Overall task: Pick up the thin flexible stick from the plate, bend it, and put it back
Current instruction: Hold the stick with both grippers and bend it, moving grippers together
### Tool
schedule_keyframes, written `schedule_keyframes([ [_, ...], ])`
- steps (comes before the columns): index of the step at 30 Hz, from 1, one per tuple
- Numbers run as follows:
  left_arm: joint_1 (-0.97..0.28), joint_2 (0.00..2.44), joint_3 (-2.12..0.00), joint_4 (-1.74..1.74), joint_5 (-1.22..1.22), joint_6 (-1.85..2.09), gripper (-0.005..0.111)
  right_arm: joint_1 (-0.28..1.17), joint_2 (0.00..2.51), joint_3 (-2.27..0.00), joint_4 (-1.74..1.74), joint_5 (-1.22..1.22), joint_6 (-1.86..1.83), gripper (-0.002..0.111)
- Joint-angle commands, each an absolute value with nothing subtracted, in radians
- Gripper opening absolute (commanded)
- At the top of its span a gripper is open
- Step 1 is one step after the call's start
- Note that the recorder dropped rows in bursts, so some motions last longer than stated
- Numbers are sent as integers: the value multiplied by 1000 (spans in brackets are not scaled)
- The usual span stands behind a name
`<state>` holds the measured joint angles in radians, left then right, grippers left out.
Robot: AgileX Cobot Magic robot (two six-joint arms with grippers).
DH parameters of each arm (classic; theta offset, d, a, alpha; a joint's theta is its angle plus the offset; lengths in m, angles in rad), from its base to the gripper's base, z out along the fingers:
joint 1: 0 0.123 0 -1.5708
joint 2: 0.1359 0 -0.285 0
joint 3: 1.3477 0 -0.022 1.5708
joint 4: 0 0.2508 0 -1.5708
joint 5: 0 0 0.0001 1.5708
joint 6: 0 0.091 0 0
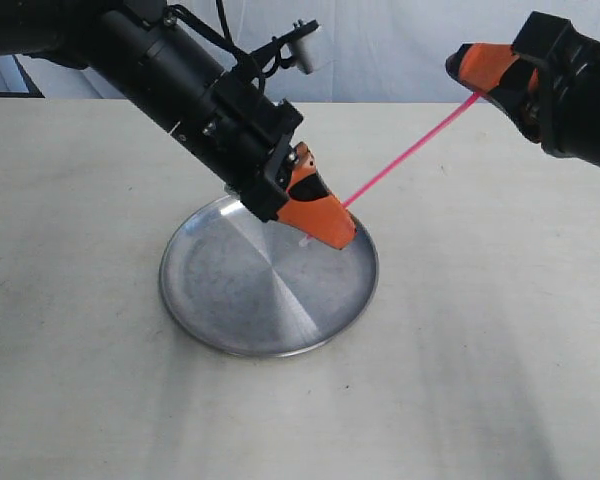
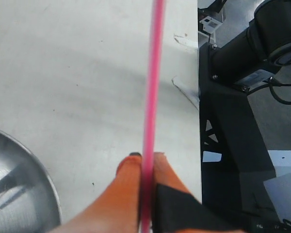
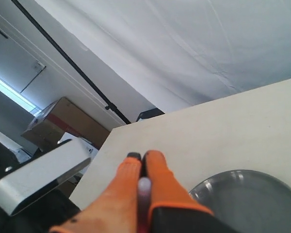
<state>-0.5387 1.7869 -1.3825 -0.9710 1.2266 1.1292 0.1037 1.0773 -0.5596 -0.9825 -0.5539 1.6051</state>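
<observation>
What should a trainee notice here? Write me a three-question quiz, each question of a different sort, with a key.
1. True or false: the stick lies flat on the plate.
2. Which holds the stick? A: left gripper only. B: right gripper only. C: both.
3. Fill in: between the grippers, the stick runs ____ (straight or bent).

Key
1. False: it is held in the air, sloping up from above the plate's rim.
2. C: each gripper is shut on one end.
3. Straight.
</observation>
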Motion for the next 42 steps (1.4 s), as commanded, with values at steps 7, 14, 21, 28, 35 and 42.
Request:
schedule_keyframes([
  [7, -540, 1782, -1382, -1007, 1221, 1151, 0, 100, 1237, -564, -940, -695, 1464, -1],
  [14, -507, 1782, -1382, -987, 1221, 1133, 0, 100, 1336, -564, -914, -810, 1375, -1],
  [21, -438, 1780, -1382, -1005, 1221, 1142, 0, 100, 1383, -566, -887, -878, 1312, -1],
  [28, -427, 1775, -1382, -1029, 1221, 1196, 0, 168, 1408, -618, -891, -841, 1239, -1],
  [35, -418, 1738, -1382, -1019, 1221, 1207, 0, 262, 1427, -678, -873, -715, 1158, -1],
  [42, -412, 1706, -1382, -1055, 1221, 1272, 0, 269, 1455, -678, -871, -705, 1132, -1],
])
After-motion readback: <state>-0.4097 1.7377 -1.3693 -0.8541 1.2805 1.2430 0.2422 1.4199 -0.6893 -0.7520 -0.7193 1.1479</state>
